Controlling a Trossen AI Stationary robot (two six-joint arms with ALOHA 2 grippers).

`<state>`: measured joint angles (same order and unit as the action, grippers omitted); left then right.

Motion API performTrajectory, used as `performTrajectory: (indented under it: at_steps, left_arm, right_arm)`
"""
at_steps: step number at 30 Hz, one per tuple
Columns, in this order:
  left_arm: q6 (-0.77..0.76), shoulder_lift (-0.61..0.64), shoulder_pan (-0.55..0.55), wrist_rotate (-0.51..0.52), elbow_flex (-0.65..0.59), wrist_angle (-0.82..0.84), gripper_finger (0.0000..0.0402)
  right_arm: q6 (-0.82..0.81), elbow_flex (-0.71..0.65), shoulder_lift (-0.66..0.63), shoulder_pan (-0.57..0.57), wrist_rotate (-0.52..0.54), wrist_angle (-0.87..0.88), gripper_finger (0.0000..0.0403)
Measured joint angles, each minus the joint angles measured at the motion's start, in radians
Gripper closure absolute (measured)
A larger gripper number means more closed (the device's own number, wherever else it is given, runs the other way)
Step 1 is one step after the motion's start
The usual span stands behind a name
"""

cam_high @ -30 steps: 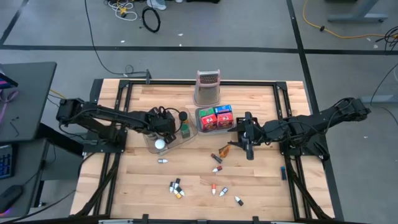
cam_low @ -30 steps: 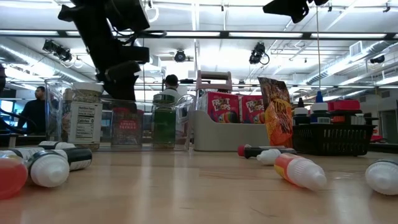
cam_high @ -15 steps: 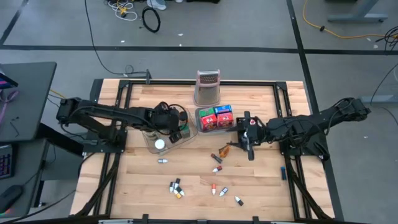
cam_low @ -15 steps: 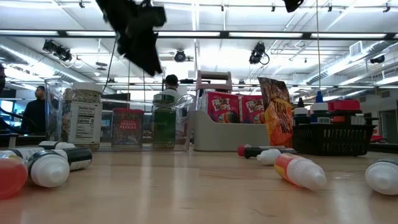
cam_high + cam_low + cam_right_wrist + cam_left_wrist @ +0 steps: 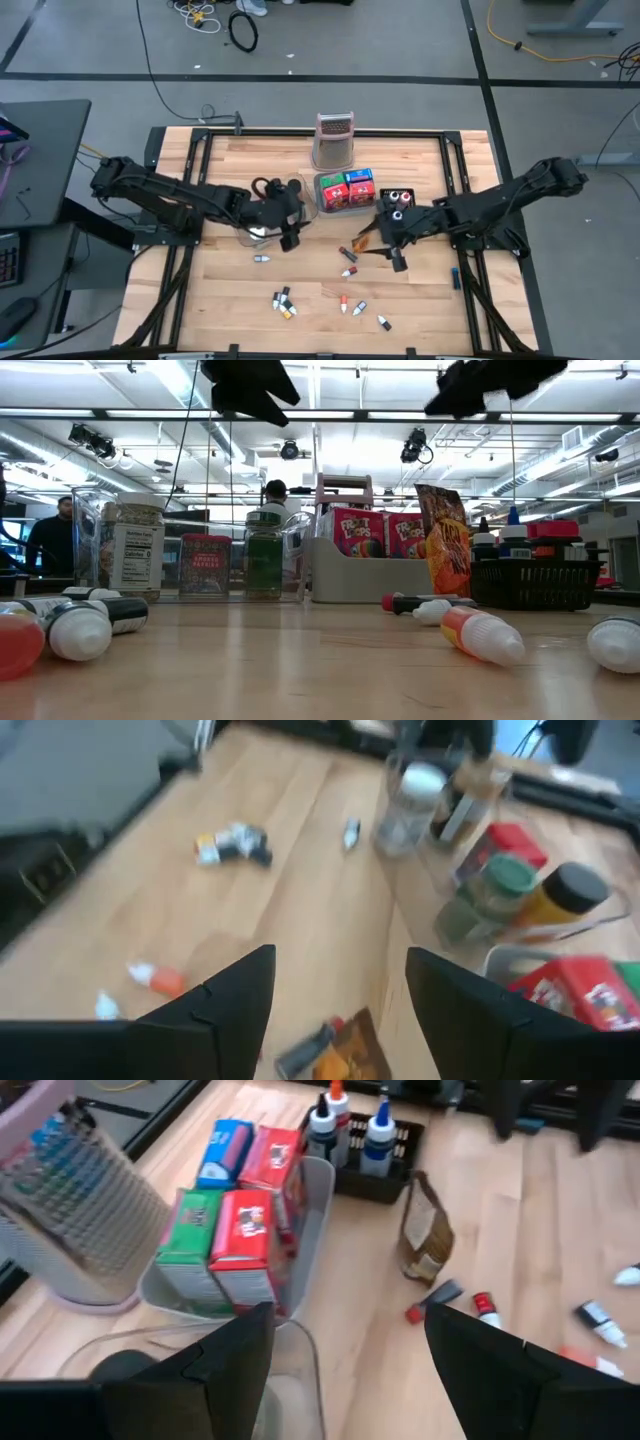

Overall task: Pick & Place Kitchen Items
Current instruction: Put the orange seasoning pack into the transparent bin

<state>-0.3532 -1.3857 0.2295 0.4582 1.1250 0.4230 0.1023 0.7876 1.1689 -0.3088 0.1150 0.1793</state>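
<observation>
Several small capsule-like tubes (image 5: 285,302) lie scattered on the near part of the wooden table (image 5: 230,290), more (image 5: 361,309) to their right. Farther in, a brown snack packet (image 5: 365,241) lies just beside the right gripper (image 5: 392,252), whose fingers stand apart, holding nothing. Left of it, the left gripper (image 5: 288,231) hangs with fingers apart, empty, over the clear tray (image 5: 243,236) of jars. Beyond, a grey tray (image 5: 322,203) holds red, blue and green boxes (image 5: 346,187), a black basket (image 5: 390,1175) of bottles to its right. Farthest stands the metal grater (image 5: 334,141).
</observation>
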Motion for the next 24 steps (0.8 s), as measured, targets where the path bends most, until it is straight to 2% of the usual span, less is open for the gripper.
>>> performTrajectory:
  at_steps: [2,9,14,18,23,24]
  left_arm:
    - [0.007,0.0,0.012,0.0,0.0,-0.026,0.0136]
    - [0.016,0.0,0.029,0.0,0.0,-0.058,0.0136]
    - [0.016,-0.003,0.029,0.001,0.0,-0.071,0.0136]
    - [0.02,-0.004,0.029,0.0,0.0,-0.091,0.0136]
    - [-0.006,-0.004,0.029,0.001,0.0,-0.11,0.0136]
    - [-0.013,-0.004,0.029,0.001,0.0,-0.114,0.0136]
  right_arm:
    - [0.012,0.0,0.04,0.001,0.014,0.01,0.0167]
    - [0.012,0.0,0.185,0.003,0.167,0.044,0.0167]
    - [-0.026,0.0,0.249,0.016,0.184,0.075,0.0185]
    - [-0.062,0.0,0.267,0.036,0.194,0.063,0.0248]
    - [-0.046,0.0,0.266,0.059,0.157,0.062,0.0373]
    - [-0.03,0.0,0.266,0.06,0.157,0.059,0.0387]
